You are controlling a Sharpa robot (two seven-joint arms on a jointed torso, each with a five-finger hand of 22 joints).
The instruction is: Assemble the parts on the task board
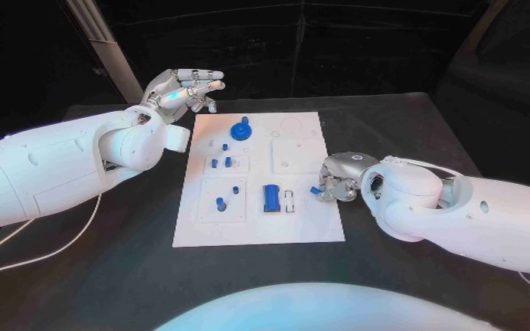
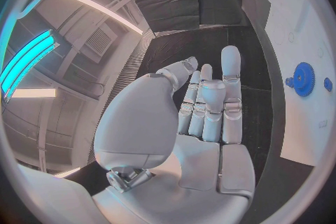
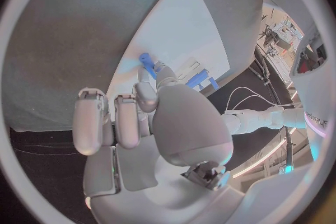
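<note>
Right hand (image 1: 337, 180) sits at the board's (image 1: 260, 230) right edge, fingers curled in w/ a small blue piece (image 1: 316, 191) at the tips. In the right wrist view that piece (image 3: 147, 61) pokes out past the fingertips (image 3: 146, 96), pinched between thumb and a finger, so I'd call it held. Left hand (image 1: 185, 88) is up off the table near the board's far left corner, fingers apart but bent, nothing in it; the left wrist view shows the palm (image 2: 203, 123) bare.

On the board: a blue gear (image 1: 241, 130) on the far side near the middle, some small blue pegs (image 1: 227, 162) in the left-hand panels, a bigger blue block (image 1: 270, 197) on the near side w/ a white slot (image 1: 289, 201) just beside it. Held piece is just right of that slot, above the board edge.

Handling, as a guess: the pieces look like hard plastic, very light, stiff, prob. smooth and a bit slick against metal fingertips. Not fragile, but small enough to twist or pop out of a pinch if squeezed off-centre. Best hold is across the piece's sides near its middle, leaving the bottom end free to enter a socket. Gear: take by the rim or centre hub, not flat. Block: grip across the narrow width. Light parts may skid when nudged, so come down straight, no sideways push. Can't tell exact shape of the held piece; too small.
</note>
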